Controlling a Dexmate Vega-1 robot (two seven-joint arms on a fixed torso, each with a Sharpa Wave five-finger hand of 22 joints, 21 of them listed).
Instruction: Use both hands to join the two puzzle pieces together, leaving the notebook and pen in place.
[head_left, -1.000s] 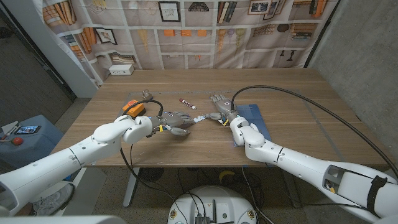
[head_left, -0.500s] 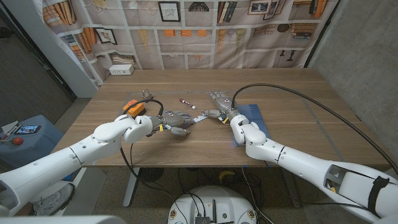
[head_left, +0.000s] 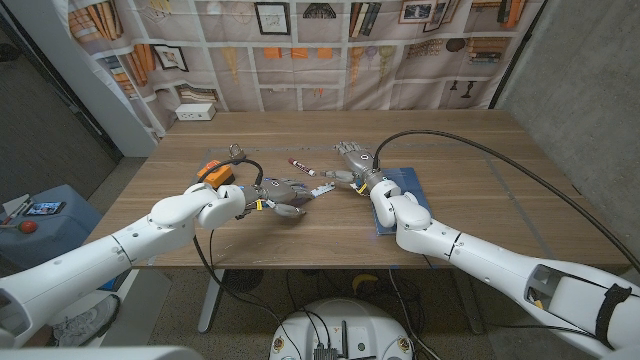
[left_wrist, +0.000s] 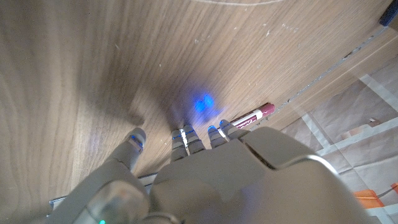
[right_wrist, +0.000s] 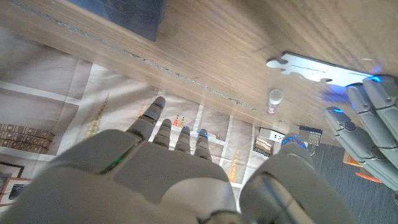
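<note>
Mid-table: left hand (head_left: 283, 193) open at piece (right_wrist: 311, 67) flat on wood, near pen (head_left: 302, 167). Right hand (head_left: 352, 160) released, lifted beside notebook (head_left: 408, 192). Second piece: cannot tell. Keep pen, notebook untouched; slide tabs in level.

2 robot hands: left hand (head_left: 283, 194), right hand (head_left: 352, 160), both mid-frame. 1 pen (head_left: 301, 167), upper centre. 1 blue notebook (head_left: 412, 186), right of centre. 1 puzzle piece (right_wrist: 314, 66) clearly seen; 2nd can't tell. 1 orange item (head_left: 213, 172), left of centre.
</note>
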